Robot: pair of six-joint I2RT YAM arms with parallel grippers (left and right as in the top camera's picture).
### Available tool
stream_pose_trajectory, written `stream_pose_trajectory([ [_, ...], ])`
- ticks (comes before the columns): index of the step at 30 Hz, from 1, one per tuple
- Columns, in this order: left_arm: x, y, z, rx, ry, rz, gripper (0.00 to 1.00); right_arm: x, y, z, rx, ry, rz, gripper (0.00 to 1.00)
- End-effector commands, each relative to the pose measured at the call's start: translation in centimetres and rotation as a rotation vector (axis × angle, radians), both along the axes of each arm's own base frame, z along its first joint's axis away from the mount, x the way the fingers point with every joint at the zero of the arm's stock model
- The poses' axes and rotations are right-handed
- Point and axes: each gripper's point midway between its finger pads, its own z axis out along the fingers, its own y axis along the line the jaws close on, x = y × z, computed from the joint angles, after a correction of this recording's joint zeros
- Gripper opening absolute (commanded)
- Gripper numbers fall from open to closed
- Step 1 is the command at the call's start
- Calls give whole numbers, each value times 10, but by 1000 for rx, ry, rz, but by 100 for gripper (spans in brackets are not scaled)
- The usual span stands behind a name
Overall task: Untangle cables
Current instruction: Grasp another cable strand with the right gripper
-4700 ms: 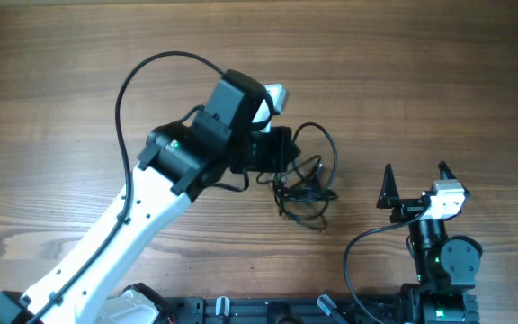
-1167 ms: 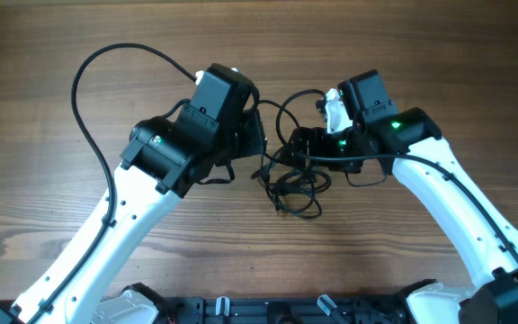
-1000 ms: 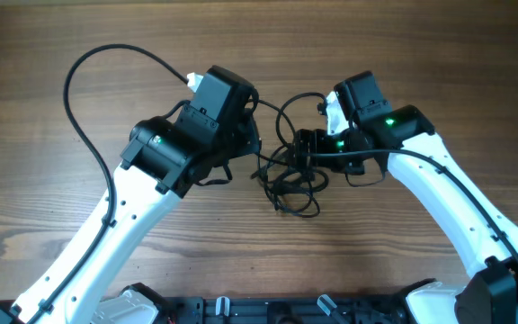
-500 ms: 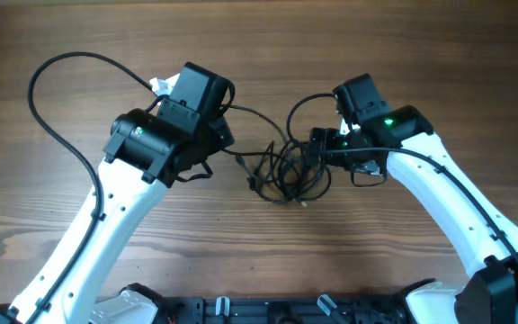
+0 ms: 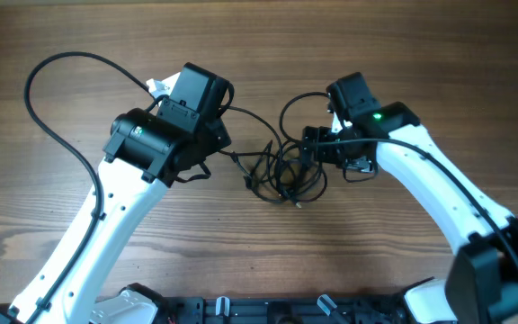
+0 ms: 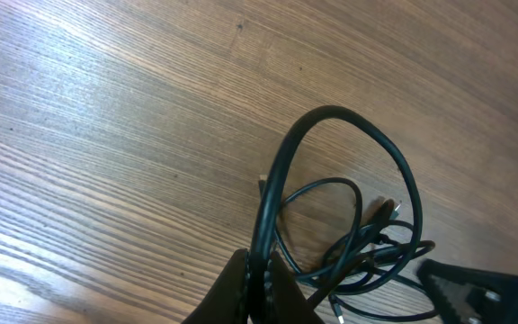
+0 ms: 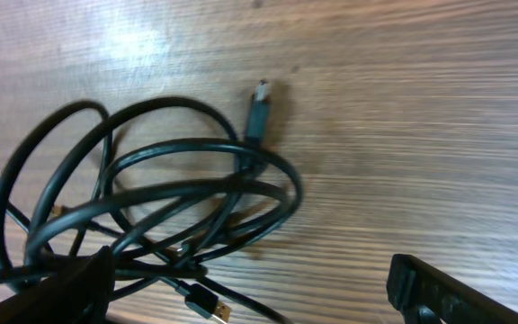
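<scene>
The cables (image 5: 281, 171) lie as a tangle of thin black cords on the wooden table (image 5: 403, 54) between my two arms. My left gripper (image 5: 229, 148) is at the tangle's left edge, shut on one strand (image 6: 331, 117) that loops up from its fingers (image 6: 241, 286) and back into the pile (image 6: 358, 245). My right gripper (image 5: 313, 148) hovers over the tangle's right side, jaws wide open, and its left finger (image 7: 61, 290) touches the cords (image 7: 151, 207). Nothing is clamped between its fingers. One plug (image 7: 259, 101) lies free above the loops, and a USB plug (image 7: 203, 304) lies near the open right gripper (image 7: 250, 270).
The left arm's own thick black cable (image 5: 52, 99) arcs over the table at the far left. The right arm's cable (image 5: 299, 99) loops just above the tangle. Both arm bases (image 5: 241, 310) stand along the near edge.
My left gripper has moved left with its strand, drawing it out of the pile; the tangle has shifted left and spread. The right gripper stays open at the tangle's right side.
</scene>
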Motion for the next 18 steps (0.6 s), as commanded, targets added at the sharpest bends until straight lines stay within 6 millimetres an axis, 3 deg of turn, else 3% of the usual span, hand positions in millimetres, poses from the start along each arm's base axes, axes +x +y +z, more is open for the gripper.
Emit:
stream_pose_trajectory([
  [1,6,0,-6,7,19,16,7,-10,13,-31,42,105,78,100],
  [4,7,-7,-17,0,62,-3,4,-6,14,-51,29,130,75,96],
  [5,7,-8,-20,0,70,-9,4,-2,12,-56,14,124,69,90],
  [8,6,-9,-19,-7,73,-15,4,13,-17,-61,-149,67,-61,63],
  [10,8,-10,-10,-9,36,-49,4,15,-23,-61,-183,52,-65,46],
  [13,13,-13,41,-56,-137,-110,4,15,-23,-61,-182,53,-72,27],
  [15,12,-12,100,-140,-321,-108,4,15,-25,-61,-186,57,-86,22],
  [18,-5,-3,166,-244,-547,-106,4,14,-28,-62,-191,68,-124,15],
])
